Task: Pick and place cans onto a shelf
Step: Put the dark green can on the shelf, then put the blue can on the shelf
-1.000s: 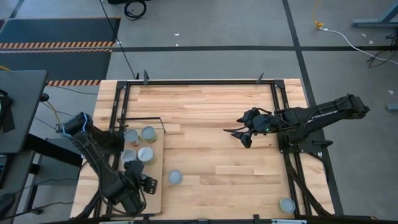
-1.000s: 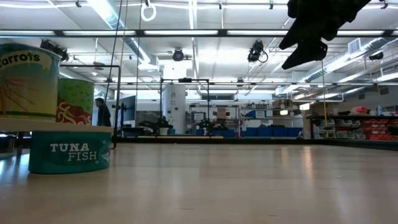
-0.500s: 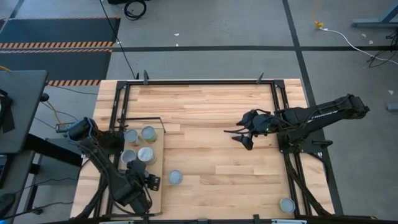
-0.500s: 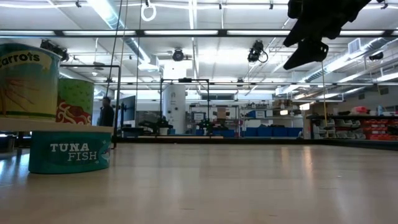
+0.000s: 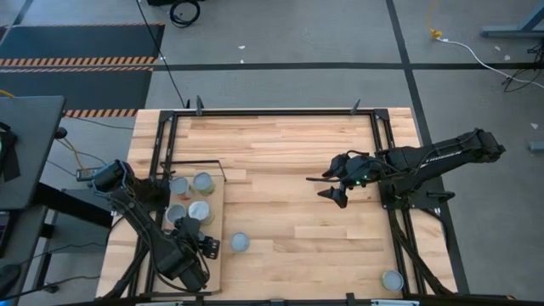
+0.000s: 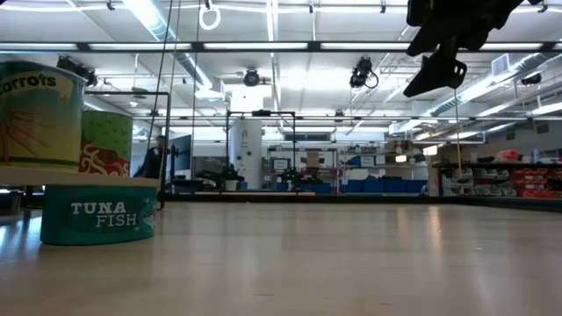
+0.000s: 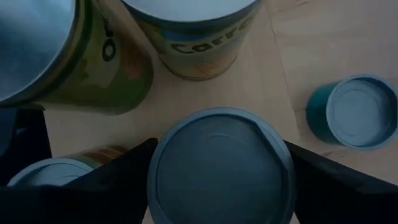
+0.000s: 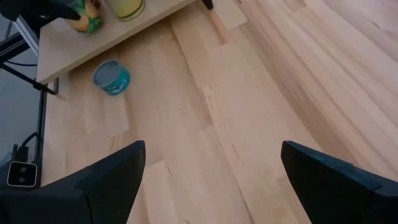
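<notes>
Several cans with grey lids (image 5: 201, 210) stand upright on the pale shelf (image 5: 214, 265) at the table's left. My left gripper (image 7: 221, 143) points steeply down over the shelf's near part, open, one finger on each side of an upright can (image 7: 221, 177). A teal tuna can (image 5: 240, 242) rests on its base on the table just right of the shelf, and another can (image 5: 392, 280) sits at the near right corner. My right gripper (image 5: 324, 188) hangs open above the table's middle right, with nothing between its fingers. My left gripper comes at the can from above, its fingers (image 7: 118, 180) flanking the can's side wall below the lid (image 7: 221, 168). The lid's rim hides the gap, so I cannot tell whether the fingers touch the wall.
A thin black wire frame (image 5: 195, 163) rises at the shelf's far end. Black rails (image 5: 384, 170) run along the table's left, far and right sides. Bare planks (image 5: 289, 144) lie between the shelf and my right arm.
My left gripper has crept toward the table's far edge, sinking and tipping more steeply onto the cans at the shelf's near part. My right gripper has turned a little at the wrist while staying in place.
</notes>
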